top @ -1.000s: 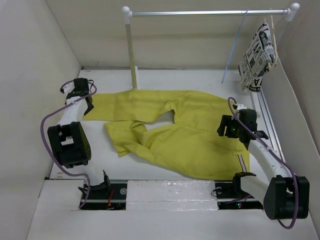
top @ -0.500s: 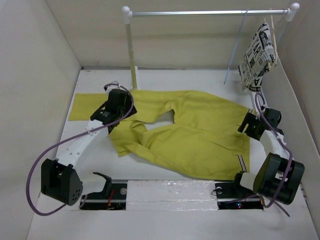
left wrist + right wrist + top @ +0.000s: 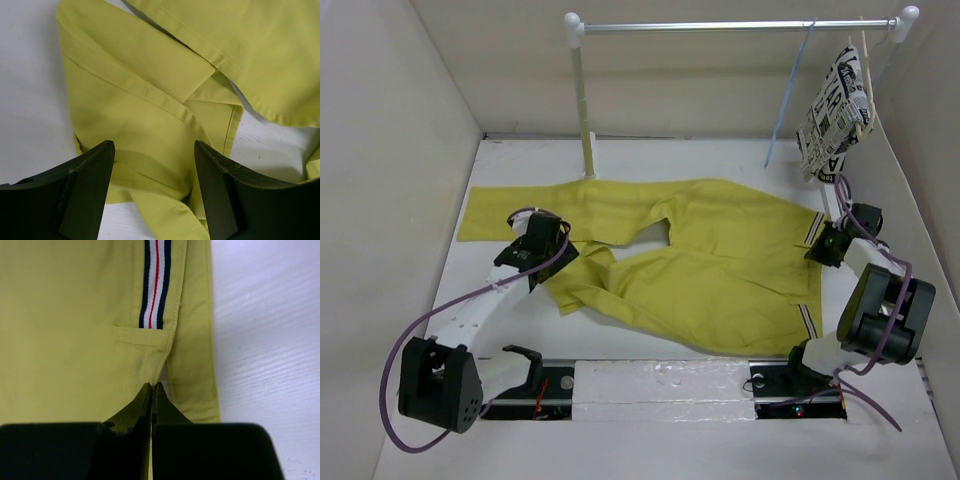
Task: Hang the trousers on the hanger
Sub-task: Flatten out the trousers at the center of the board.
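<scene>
**Trousers flat on tabletop, hanger on rail**

Trousers [image 3: 720, 260]: spread out on the white tabletop [image 3: 650, 160], waist towards the right, legs running left. The far leg lies straight towards the left wall. The near leg is crumpled and folded back on itself at its left end.

Hanger [image 3: 788, 95]: light blue, hooked on the rail [image 3: 730, 25] at the back and hanging clear of the trousers. A newspaper-print cloth [image 3: 835, 110] hangs at the rail's right end.

Left claw [image 3: 152, 150]: jaws well apart, nothing between them. It is poised over the folded end of the near leg, with yellow fabric filling the gap below.

Right claw [image 3: 152, 386]: jaws closed, fingertips meeting with no visible gap. The tips sit on the waistband edge, just below a striped trim band [image 3: 154, 282] of dark, white and red. A small crease runs up from the tips. Cannot tell whether any cloth is nipped between them.
</scene>
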